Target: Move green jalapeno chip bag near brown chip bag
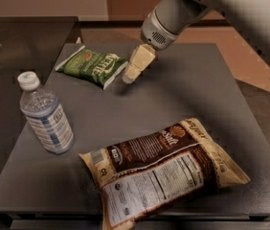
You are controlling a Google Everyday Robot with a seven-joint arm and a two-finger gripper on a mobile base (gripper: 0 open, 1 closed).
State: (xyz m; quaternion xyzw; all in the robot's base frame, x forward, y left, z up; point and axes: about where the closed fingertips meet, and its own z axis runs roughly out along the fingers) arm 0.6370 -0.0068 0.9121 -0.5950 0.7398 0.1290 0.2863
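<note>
**Three things lie around one open gripper**

The cream gripper [129,76] hangs over the dark grey flat table [187,85]. Its two fingers are wide apart with nothing between them. The small, crinkly green jalapeno chip bag [91,66] lies just beside its tip, on the picture's left. The big, cream-edged brown chip bag [161,169] lies well apart, nearer the camera. A clear plastic water bottle [46,116] stands further left.

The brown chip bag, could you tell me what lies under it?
The brown chip bag lies on the dark table; anything else beneath is covered. The gripper hovers beside the green chip bag.
</note>
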